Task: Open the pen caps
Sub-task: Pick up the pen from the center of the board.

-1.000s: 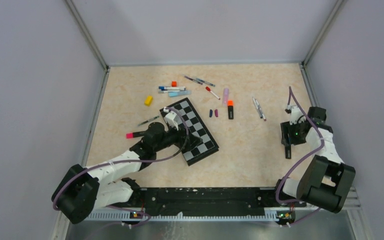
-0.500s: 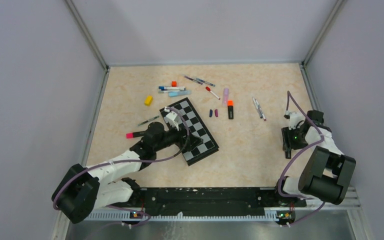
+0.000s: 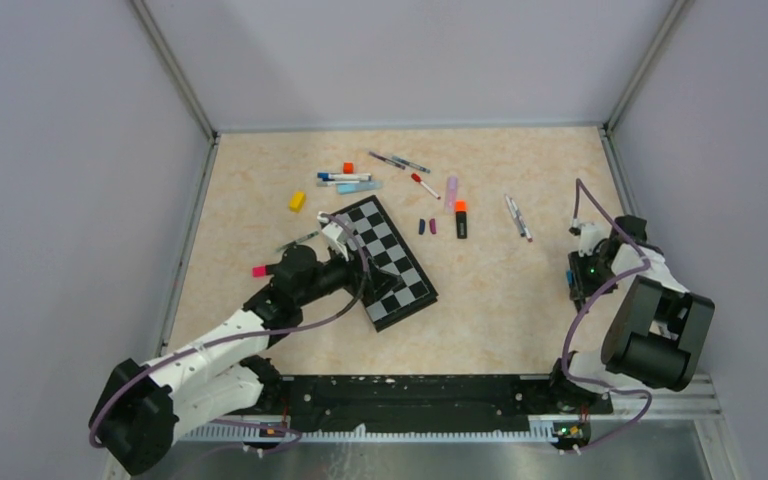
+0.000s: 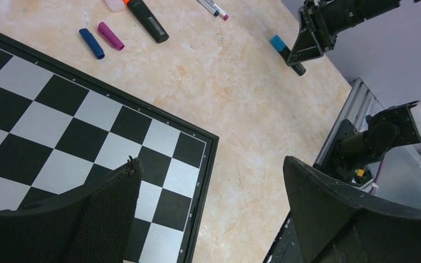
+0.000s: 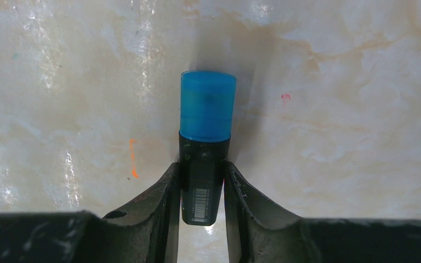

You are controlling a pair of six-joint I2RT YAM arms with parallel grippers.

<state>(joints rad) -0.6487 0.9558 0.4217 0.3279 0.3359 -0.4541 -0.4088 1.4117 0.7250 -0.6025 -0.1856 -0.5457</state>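
Observation:
A black marker (image 5: 200,186) with a blue pen cap (image 5: 207,107) lies on the table at the far right. My right gripper (image 5: 200,167) is shut on its barrel, both fingers pressed against it just behind the cap. Seen from above, the right gripper (image 3: 574,285) points down near the right wall. My left gripper (image 4: 211,164) hangs open over the chessboard's near corner, holding nothing. An orange-capped black marker (image 3: 461,218), a lilac marker (image 3: 451,190) and two loose caps, blue (image 3: 421,226) and purple (image 3: 433,226), lie mid-table. A pink-capped marker (image 3: 260,270) sits left of my left arm.
A black-and-white chessboard (image 3: 400,265) lies tilted in the middle. Several pens (image 3: 345,178) lie at the back, beside an orange-red cube (image 3: 348,167) and a yellow block (image 3: 297,201). Two silver pens (image 3: 517,216) lie right of centre. Walls enclose the table on three sides.
The right gripper's fingers have closed in onto the black marker's barrel, and that arm has folded nearer its base. The left arm has risen slightly, still open.

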